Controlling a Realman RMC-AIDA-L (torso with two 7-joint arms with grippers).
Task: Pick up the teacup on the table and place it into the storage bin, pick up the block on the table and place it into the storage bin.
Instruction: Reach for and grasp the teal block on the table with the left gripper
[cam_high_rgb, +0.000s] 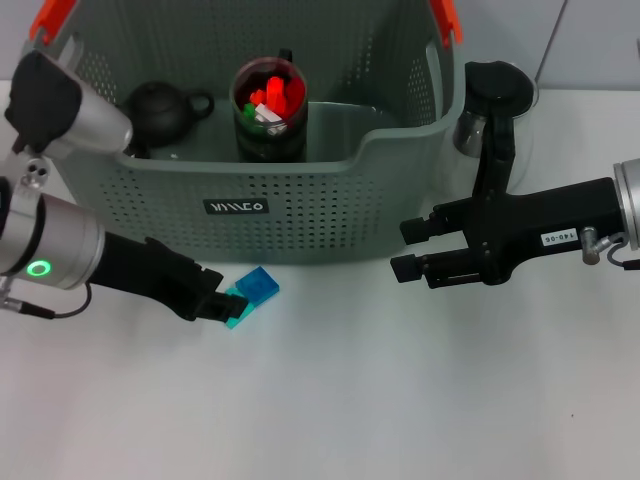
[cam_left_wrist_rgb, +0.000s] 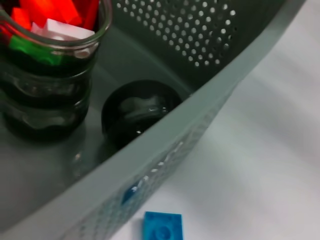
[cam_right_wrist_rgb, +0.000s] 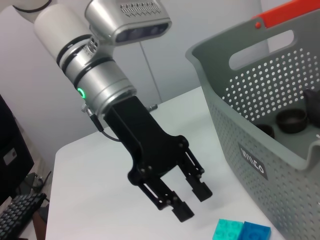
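A: What's in the storage bin?

B: A black teapot toward the bin's left wall. A clear jar packed with red, green and white bricks stands mid-bin. In the left wrist view a dark round piece lies on the bin floor just beside the jar and against the front wall; I can't tell whether that's the teacup. Right wrist view shows a small black ring-shaped piece on the bin floor too.

A: Block?

B: Block is on the white table, just outside the bin's front wall, below the black label. It reads as a blue brick with a teal one beside it, touching.

A: Left gripper?

B: Left gripper hovers over the table in front of the bin, tips still above the block. In the right wrist view its fingers stand apart, nothing between them, block just below the tips.

A: Right?

B: Right gripper hovers off the bin's front-right corner, jaws spread, empty. A dark-lidded glass pot sits outside the bin's right wall.
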